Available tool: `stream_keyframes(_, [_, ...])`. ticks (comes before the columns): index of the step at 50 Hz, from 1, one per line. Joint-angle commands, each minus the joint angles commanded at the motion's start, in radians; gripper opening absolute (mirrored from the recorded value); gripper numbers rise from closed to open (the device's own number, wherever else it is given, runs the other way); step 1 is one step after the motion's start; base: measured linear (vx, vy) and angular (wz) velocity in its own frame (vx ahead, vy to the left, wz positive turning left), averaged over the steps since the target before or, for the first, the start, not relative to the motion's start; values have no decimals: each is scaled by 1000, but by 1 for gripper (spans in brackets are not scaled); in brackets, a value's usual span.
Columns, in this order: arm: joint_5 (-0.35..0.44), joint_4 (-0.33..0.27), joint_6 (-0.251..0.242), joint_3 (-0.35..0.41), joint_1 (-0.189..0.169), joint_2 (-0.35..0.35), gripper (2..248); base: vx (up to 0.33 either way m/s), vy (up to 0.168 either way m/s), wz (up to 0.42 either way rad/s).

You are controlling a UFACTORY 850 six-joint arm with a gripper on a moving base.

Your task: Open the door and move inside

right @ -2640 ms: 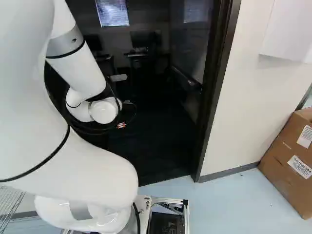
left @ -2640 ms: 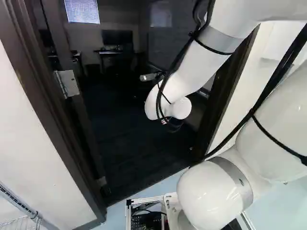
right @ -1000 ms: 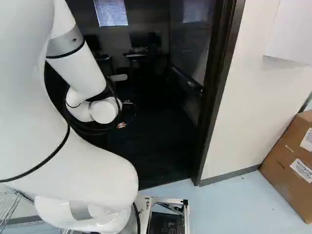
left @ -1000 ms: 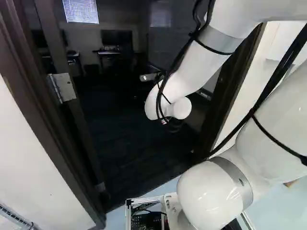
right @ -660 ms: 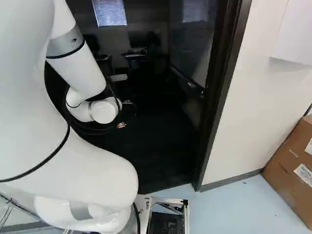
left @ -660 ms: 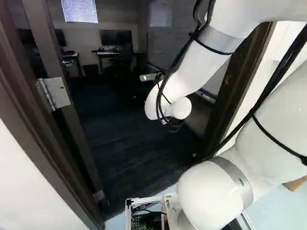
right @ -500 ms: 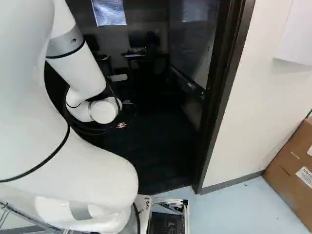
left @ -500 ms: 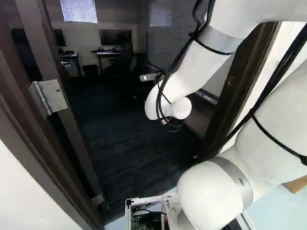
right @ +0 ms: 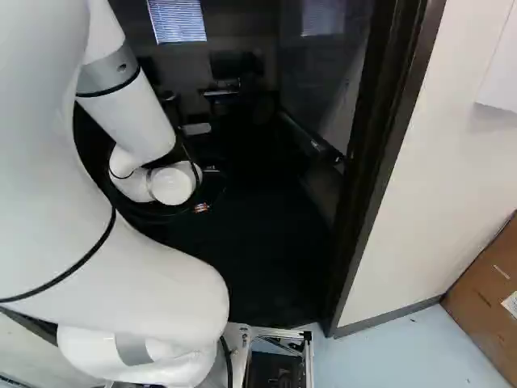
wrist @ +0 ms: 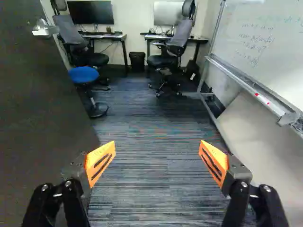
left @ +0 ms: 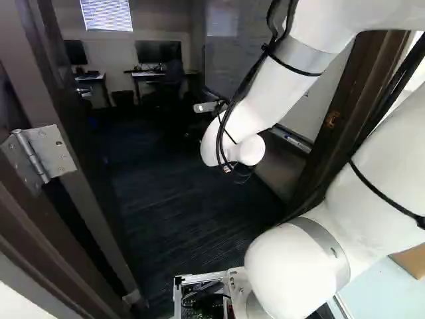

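The dark door (left: 66, 86) stands swung inward at the left of the left base view, its metal hinge (left: 50, 156) close to the base. Its lever handle (wrist: 45, 30) shows in the wrist view, on the door panel (wrist: 40, 123) that runs beside one finger. The gripper (wrist: 157, 156) is wide open, nothing between its orange pads, over striped carpet (wrist: 156, 113) inside the room. Neither base view shows its fingers, which lie beyond the white wrist (left: 232, 147). The arm reaches through the doorway, with the dark door frame (right: 380, 162) to its right.
Ahead are desks (wrist: 106, 36), office chairs (wrist: 175, 42), a blue stool (wrist: 84, 75) and a bin (wrist: 137, 61). A whiteboard (wrist: 260, 42) with a tray lines the side opposite the door. A cardboard box (right: 489, 295) stands outside, along the white wall (right: 452, 178).
The base has moved forward and turned slightly: hinge and frame look larger and spread outward in the base views. The arm holds its pose against its lowest joint.
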Motion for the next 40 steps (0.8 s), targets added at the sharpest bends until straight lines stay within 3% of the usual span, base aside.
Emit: stream_keyframes(40, [0,0,0,0,0,0,247,147,3,-10])
